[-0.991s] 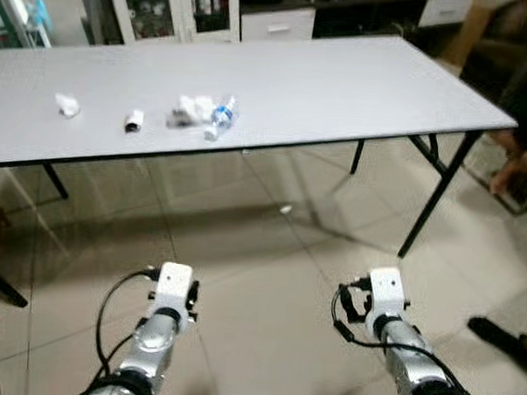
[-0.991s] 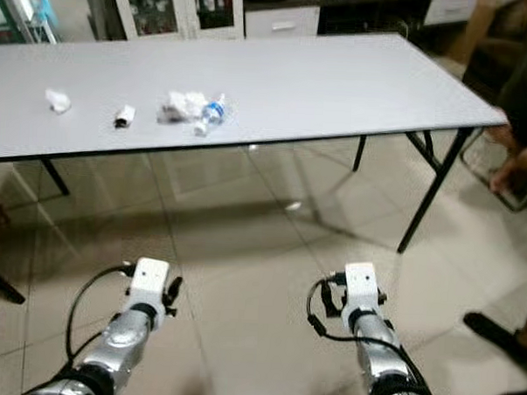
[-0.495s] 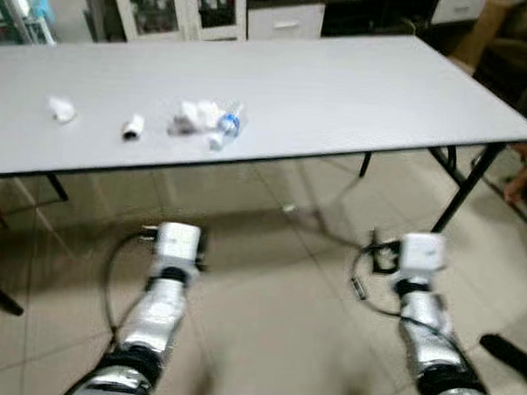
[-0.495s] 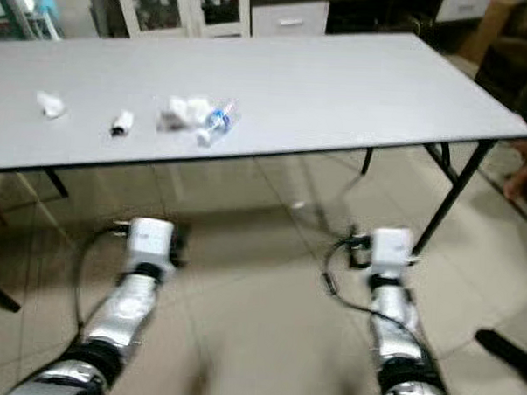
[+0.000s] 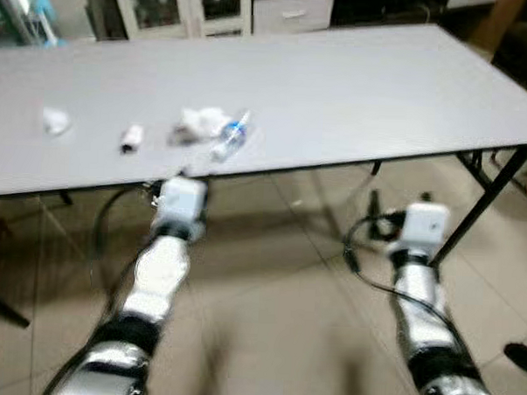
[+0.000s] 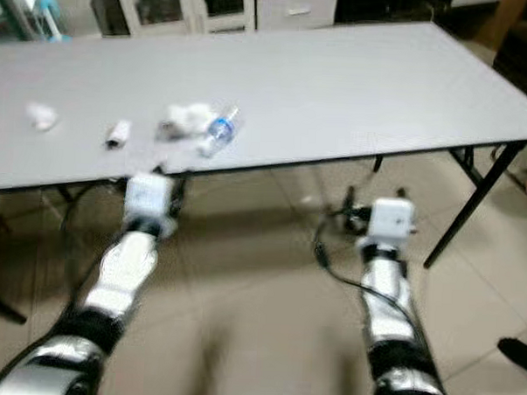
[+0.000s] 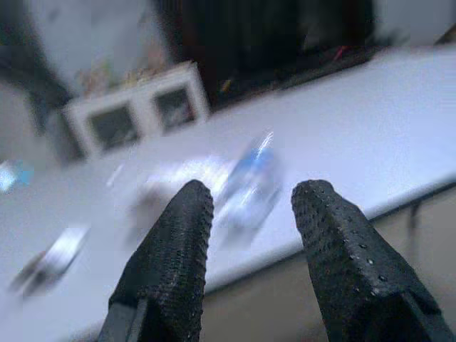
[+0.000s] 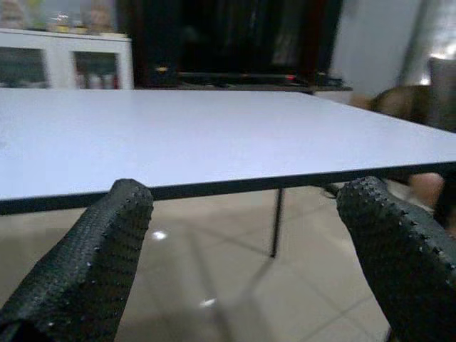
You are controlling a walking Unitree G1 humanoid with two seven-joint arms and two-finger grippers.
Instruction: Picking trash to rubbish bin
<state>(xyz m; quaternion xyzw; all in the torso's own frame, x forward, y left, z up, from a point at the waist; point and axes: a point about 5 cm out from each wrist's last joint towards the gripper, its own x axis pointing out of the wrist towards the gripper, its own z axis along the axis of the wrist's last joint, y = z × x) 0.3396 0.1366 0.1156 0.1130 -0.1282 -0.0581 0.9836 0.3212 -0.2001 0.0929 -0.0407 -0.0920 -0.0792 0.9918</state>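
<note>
Both arms have risen since the earlier frames, and your left gripper [image 7: 246,235] now sits at the near edge of the table [image 5: 356,88], just short of the trash. Its fingers [image 7: 171,263] stand a moderate gap apart, holding and touching nothing; between them you see the bottle [image 7: 249,185], blurred.

From left to right on the table lie a crumpled wad [image 5: 54,120], a small roll [image 5: 131,138], a heap of tissue [image 5: 199,123], and the bottle [image 5: 231,137] touching that heap. The bottle lies on its side, its long axis running from the near edge away and slightly rightward; which end carries the cap you cannot tell through the blur.

Your right gripper [image 8: 246,242] is held above table height, well apart from the trash, fingers [image 8: 85,263] spread wide and empty, facing the table's edge.
</note>
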